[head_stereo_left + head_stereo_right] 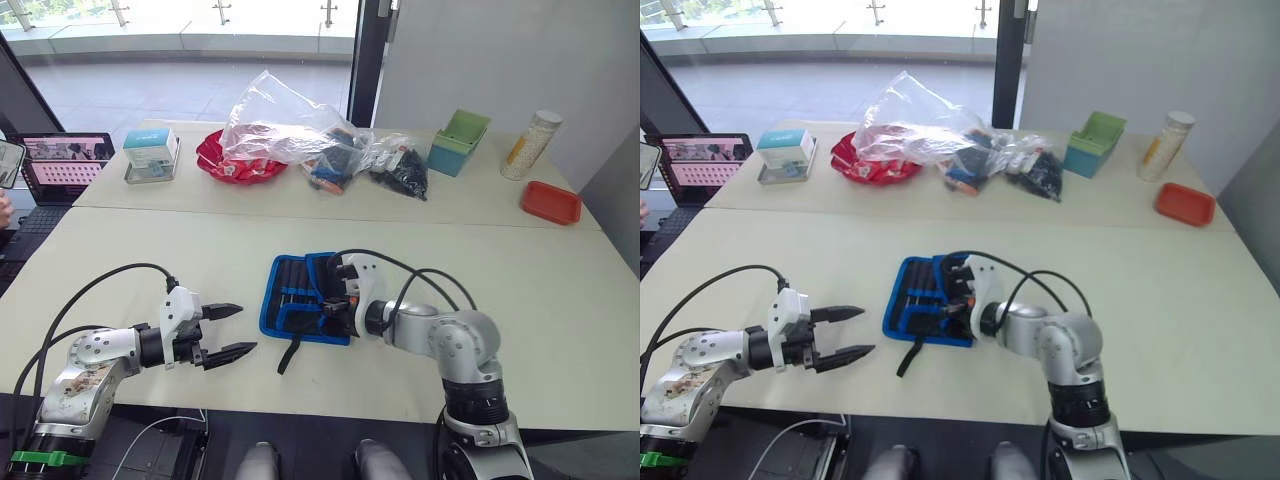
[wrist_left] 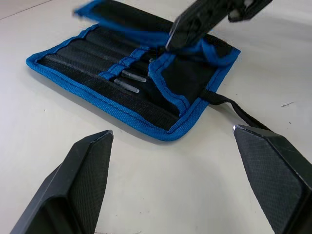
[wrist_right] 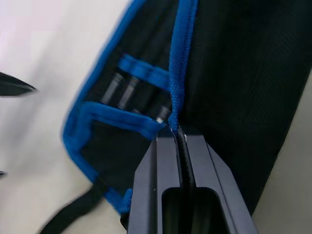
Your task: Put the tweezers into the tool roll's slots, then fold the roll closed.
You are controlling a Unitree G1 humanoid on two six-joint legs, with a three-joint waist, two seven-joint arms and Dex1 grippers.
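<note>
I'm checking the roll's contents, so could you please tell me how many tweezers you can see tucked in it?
2 show plainly: clear-capped tips side by side under the blue band of the tool roll, tweezers and. Others may be hidden in the slots or under the flap the right gripper pinches.

Tweezers [image 2: 130, 82] mostly hidden inside the tool roll [image 2: 146, 117] slots [image 2: 92, 58].

bright daylight from the far windows; wrist views slightly blurred.

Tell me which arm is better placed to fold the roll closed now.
The right. Its pincer is shut on the tool roll's blue-edged flap, partly lifted. The left pincer is open beside the roll, touching nothing.
</note>
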